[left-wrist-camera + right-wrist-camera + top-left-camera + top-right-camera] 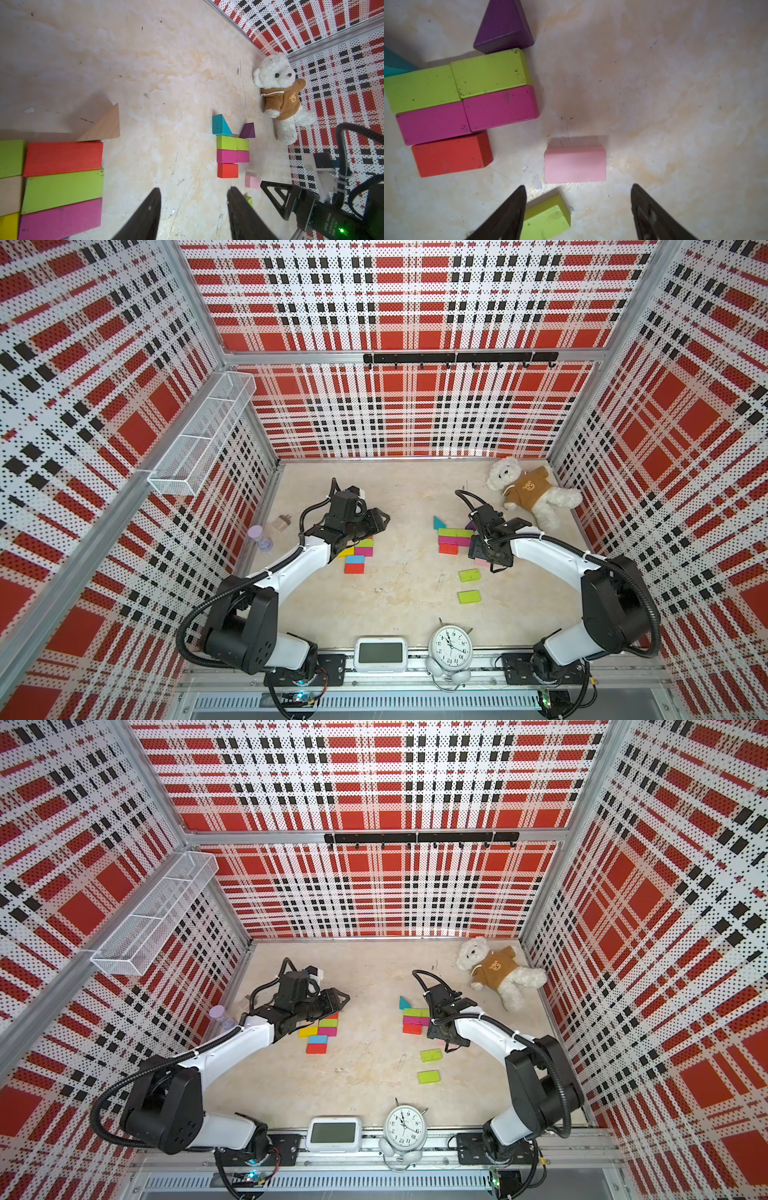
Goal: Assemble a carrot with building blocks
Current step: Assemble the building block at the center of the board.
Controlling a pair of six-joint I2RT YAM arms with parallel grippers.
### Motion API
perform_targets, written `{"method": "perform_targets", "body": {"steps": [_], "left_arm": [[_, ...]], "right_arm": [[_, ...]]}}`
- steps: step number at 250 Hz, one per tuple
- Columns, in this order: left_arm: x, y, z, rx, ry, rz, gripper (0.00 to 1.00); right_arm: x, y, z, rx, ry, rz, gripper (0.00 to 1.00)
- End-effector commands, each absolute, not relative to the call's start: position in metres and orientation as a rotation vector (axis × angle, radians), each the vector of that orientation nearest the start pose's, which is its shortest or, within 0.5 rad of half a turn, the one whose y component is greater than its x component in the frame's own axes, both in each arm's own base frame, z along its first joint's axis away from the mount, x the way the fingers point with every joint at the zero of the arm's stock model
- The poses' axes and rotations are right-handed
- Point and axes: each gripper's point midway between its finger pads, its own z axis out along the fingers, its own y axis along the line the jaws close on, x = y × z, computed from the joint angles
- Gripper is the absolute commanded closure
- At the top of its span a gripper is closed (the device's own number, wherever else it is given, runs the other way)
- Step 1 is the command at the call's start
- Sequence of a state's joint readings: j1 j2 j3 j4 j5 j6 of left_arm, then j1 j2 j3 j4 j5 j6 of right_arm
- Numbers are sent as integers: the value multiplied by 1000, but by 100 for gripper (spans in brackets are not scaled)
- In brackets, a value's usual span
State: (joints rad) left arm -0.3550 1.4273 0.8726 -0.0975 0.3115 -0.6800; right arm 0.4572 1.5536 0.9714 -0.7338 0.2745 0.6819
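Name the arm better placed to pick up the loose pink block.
Right. The right pincer, open, hangs over the pink block, which lies apart from the red block. The left pincer is far off, by the other block group.

Overhead stereo pair; wrist cameras near table

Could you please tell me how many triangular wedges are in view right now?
3. The teal wedge and purple wedge sit against the paired lime bricks; the wood wedge sits against a red-orange brick under the left arm. Either arm may hide others.
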Motion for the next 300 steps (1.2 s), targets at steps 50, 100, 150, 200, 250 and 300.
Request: {"method": "perform_targets", "body": {"steps": [50,100,150,200,250,300], "left_arm": [[374,-198,159,-192,2317,-888,45],[375,-200,157,-190,2325,-887,45],[377,-202,156,-188,2328,-885,45],[376,-207,156,-173,2330,-887,45],[375,-213,153,-160,2344,-891,45],[376,-219,151,-149,2351,-896,45]], "right_arm": [[310,97,31,342,2806,-107,23],[311,96,21,353,2821,-95,29],[311,97,19,347,2826,-79,39],[320,103,24,336,2809,-56,42],[325,116,26,309,2820,4,43],[331,132,32,265,2810,37,43]]}}
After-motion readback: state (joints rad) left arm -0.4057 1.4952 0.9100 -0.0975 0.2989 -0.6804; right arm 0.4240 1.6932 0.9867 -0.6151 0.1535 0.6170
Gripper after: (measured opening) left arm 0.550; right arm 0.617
